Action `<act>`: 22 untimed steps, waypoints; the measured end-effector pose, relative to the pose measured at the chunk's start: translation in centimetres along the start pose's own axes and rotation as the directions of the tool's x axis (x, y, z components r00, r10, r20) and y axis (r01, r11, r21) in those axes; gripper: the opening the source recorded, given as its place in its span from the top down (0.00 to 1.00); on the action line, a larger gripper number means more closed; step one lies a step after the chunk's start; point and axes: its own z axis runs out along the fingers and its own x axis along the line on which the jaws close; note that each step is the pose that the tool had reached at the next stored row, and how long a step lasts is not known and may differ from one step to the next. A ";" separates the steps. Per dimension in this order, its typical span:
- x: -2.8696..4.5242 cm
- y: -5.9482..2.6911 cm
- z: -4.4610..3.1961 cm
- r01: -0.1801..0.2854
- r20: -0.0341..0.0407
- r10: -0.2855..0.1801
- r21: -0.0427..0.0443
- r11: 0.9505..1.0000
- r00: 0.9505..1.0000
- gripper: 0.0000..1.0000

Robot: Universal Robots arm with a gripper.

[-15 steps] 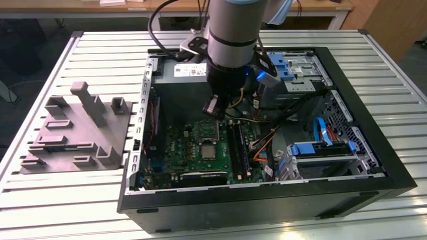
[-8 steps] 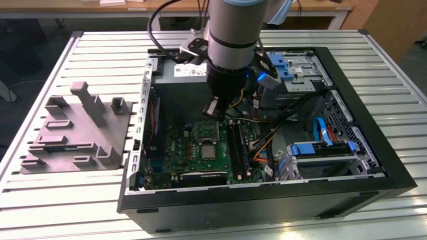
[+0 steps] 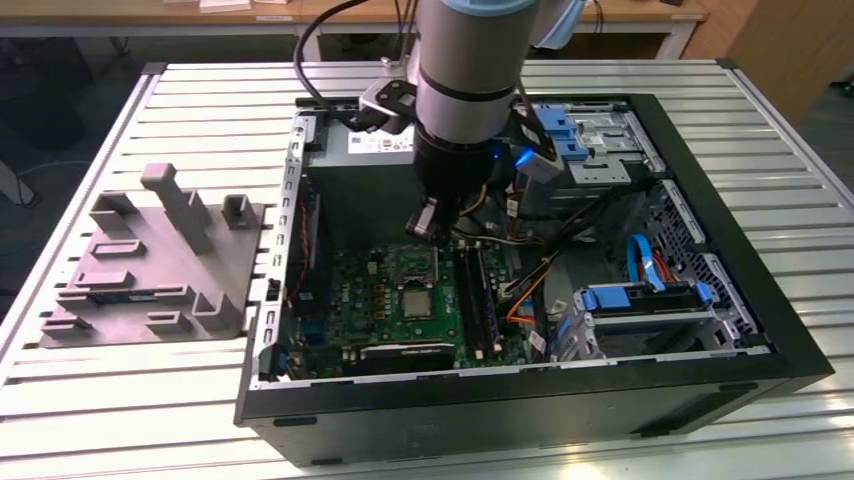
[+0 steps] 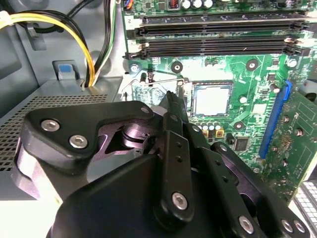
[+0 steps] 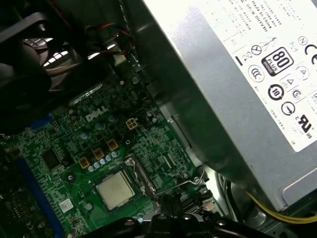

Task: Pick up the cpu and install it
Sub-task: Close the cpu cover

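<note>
The cpu (image 3: 418,301) lies flat in its socket on the green motherboard (image 3: 354,300) inside the open computer case (image 3: 534,405). Both wrist views show its silvery top, cpu (image 4: 212,99) and cpu (image 5: 115,191). The socket's metal frame (image 5: 141,176) stands open beside the chip, with its wire lever (image 4: 166,77) along one edge. My gripper (image 3: 424,222) hangs above the board, a little toward the case's back from the socket. In the second wrist view my gripper (image 4: 171,101) narrows to one dark tip beside the socket, shut with nothing in it.
A grey power supply (image 5: 237,74) with a white label sits close beside the socket. Yellow cables (image 4: 74,34) run past it. Black memory slots (image 4: 218,34) border the socket. Blue drive brackets (image 3: 641,295) fill the case's right side. A grey fixture block (image 3: 160,260) stands on the slatted table.
</note>
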 end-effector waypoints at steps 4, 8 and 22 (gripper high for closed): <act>0.25 -0.15 -0.01 0.000 0.000 0.000 0.000 1.000 1.000 0.89; 0.51 -0.32 -0.02 0.000 0.000 0.000 0.000 1.000 1.000 0.89; 1.10 -0.69 -0.05 0.000 0.000 0.000 0.000 1.000 1.000 0.89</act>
